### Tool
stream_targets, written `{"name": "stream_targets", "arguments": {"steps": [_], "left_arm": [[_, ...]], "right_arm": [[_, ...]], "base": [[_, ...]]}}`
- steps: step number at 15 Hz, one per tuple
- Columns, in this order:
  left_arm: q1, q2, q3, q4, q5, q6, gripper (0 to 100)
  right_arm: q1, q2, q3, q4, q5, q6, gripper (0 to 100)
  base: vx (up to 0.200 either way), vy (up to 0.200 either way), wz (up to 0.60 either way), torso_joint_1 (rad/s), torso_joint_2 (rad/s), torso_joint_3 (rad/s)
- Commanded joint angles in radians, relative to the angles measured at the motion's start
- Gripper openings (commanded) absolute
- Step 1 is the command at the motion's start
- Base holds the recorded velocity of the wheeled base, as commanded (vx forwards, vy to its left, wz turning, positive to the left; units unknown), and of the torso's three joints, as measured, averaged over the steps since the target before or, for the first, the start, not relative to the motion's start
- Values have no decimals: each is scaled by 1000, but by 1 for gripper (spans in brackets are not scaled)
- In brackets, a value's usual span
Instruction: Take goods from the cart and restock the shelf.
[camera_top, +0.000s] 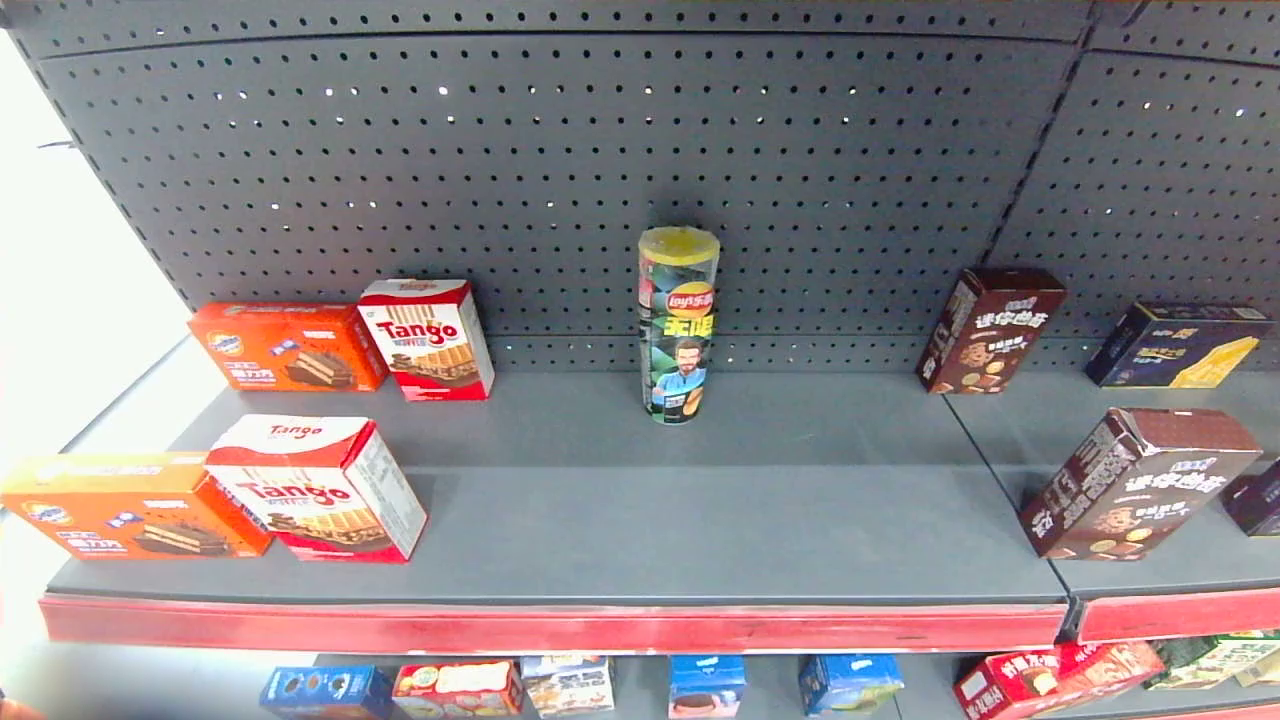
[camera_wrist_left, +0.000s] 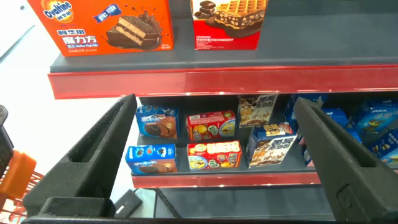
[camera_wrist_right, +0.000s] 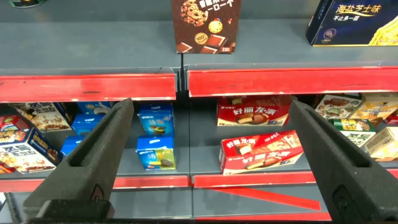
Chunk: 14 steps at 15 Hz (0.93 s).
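Note:
A tall chip can with a yellow lid stands upright at the back middle of the grey shelf. Orange boxes and red-and-white wafer boxes sit on the shelf's left side, with brown cookie boxes on the right. My left gripper is open and holds nothing; it faces the lower shelves below the orange box. My right gripper is also open with nothing between its fingers, in front of the red shelf edge below a brown cookie box.
The perforated back panel rises behind the shelf. Lower shelves hold several small blue and red boxes and red snack boxes. An orange basket edge shows beside the left gripper. The shelf's middle and front are bare.

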Motion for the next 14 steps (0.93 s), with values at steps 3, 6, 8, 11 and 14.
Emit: {"name": "stream_targets", "arguments": {"steps": [3, 6, 8, 11, 14], "left_arm": [[0, 0, 0, 0, 0, 0, 100], [0, 0, 0, 0, 0, 0, 100], [0, 0, 0, 0, 0, 0, 100], [0, 0, 0, 1, -1, 0, 100], [0, 0, 0, 1, -1, 0, 100]], "right_arm": [[0, 2, 0, 0, 1, -2, 100], [0, 2, -2, 0, 1, -2, 100], [0, 2, -2, 0, 3, -11, 100], [0, 2, -2, 0, 1, -6, 100], [0, 2, -2, 0, 1, -8, 100]], "base": [[0, 0, 0, 0, 0, 0], [0, 0, 0, 0, 0, 0], [0, 0, 0, 0, 0, 0], [0, 0, 0, 0, 0, 0], [0, 0, 200, -1, -1, 1]]}}
